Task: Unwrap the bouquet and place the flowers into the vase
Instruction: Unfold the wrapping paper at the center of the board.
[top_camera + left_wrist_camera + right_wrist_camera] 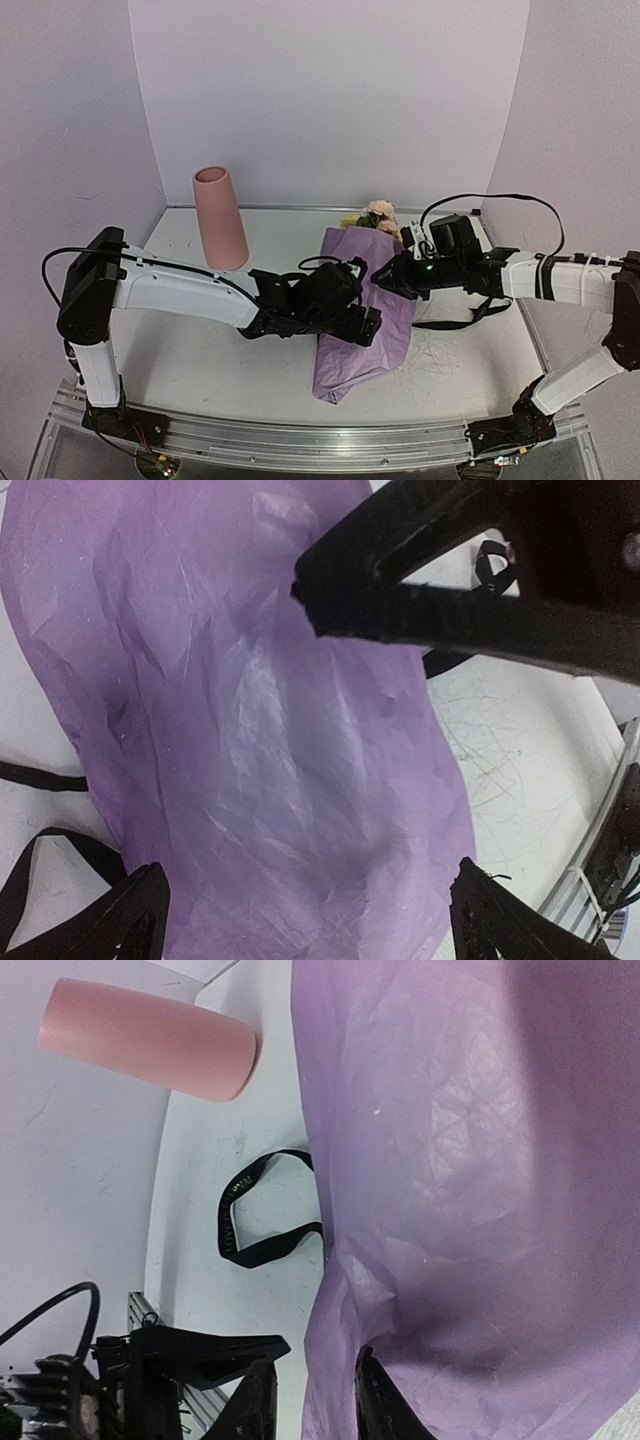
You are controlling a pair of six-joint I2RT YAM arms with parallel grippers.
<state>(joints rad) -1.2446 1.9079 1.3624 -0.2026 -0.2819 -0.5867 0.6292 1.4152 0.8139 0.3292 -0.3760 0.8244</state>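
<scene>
Left wrist view: left gripper (312, 870) spread wide above the paper (250, 730), right gripper (315, 1360) slightly parted round its edge, which should be pinched firmly, then peeled rightward.

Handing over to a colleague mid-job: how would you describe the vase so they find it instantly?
Look to the far left corner of the white table. There, left of the lilac paper bouquet lying flat, stands the vase. It is the only upright thing on the table: a plain matte pink cylinder, slightly wider at its base.
</scene>
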